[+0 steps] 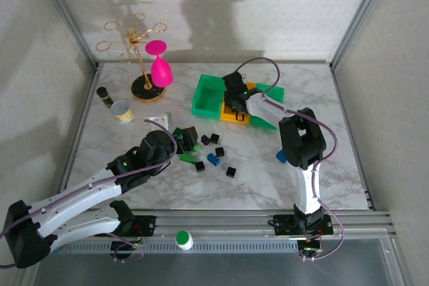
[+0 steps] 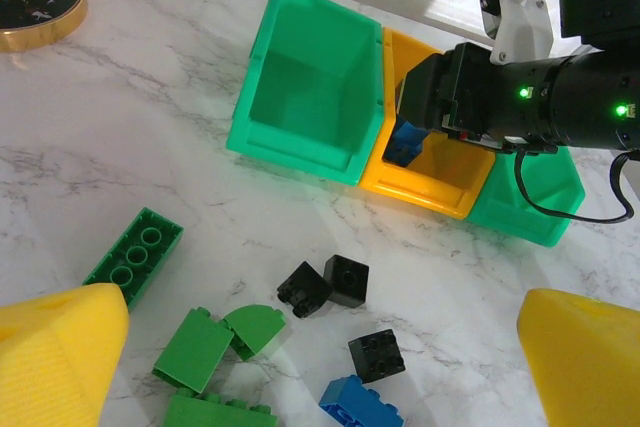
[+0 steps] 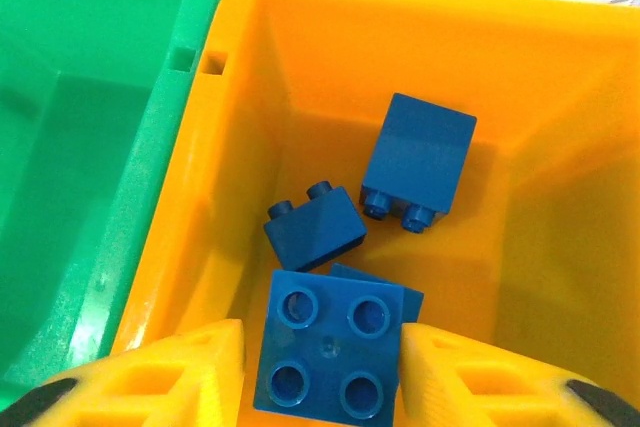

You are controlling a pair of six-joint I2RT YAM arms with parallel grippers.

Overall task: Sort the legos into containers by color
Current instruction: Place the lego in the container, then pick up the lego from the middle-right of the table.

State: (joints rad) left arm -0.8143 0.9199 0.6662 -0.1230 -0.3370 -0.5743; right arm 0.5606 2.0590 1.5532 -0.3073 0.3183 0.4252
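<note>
**A:** Where are you working?

**B:** Over a marble table [image 1: 268, 179]. The containers [image 1: 221, 98] sit toward its far side, three bins joined in a row. There is a green bin [image 2: 310, 87] on the left, a yellow bin [image 2: 430, 182] in the middle and a second green bin [image 2: 530, 207] past it.

**A:** And your arms?

**B:** My right gripper [image 3: 320, 367] hangs nose-down in the yellow bin. My left gripper [image 2: 320, 347] is high over the loose legos [image 1: 201, 149], which lie scattered nearer my bases, apart from the bins.

**A:** How do the jaws stand?

**B:** On the left they are spread as wide as they go and hold nothing. On the right my yellow fingers [image 3: 200, 377] flank a blue four-stud brick [image 3: 330, 352], studs up, close on either side. I cannot tell whether they are pressing it or clear of it.

**A:** What else is in that bin?

**B:** A tall blue brick [image 3: 418, 157] lies toward the far wall, and a sloped blue brick [image 3: 315, 227] lies beside it.

**A:** And under the left jaws?

**B:** A long green brick [image 2: 135, 255], three black bricks [image 2: 347, 280] close together, and a small blue brick [image 2: 360, 407] at the view's bottom edge.
</note>
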